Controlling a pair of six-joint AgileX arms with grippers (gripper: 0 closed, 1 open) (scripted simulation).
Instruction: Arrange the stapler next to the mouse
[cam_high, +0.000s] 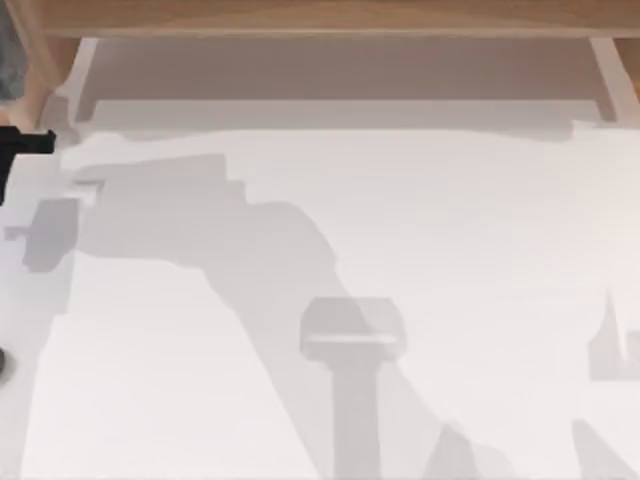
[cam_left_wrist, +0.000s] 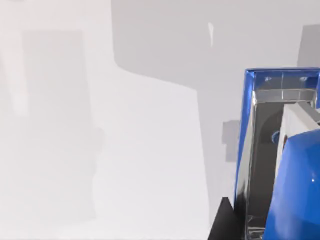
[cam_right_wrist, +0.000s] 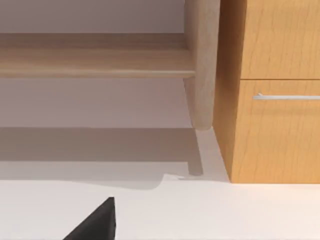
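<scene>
From your right wrist camera you look across the pale table surface (cam_right_wrist: 210, 215) toward a wooden cabinet (cam_right_wrist: 272, 100), whose drawer front carries a slim silver handle (cam_right_wrist: 286, 97). Just beside the cabinet stands a round, light wooden leg (cam_right_wrist: 202, 65), with a horizontal wooden rail (cam_right_wrist: 95, 60) running off from it against the pale wall behind. A black, wedge-shaped piece of the right gripper (cam_right_wrist: 97, 224) juts over the table nearest the camera, and you cannot tell how its fingers stand.
</scene>
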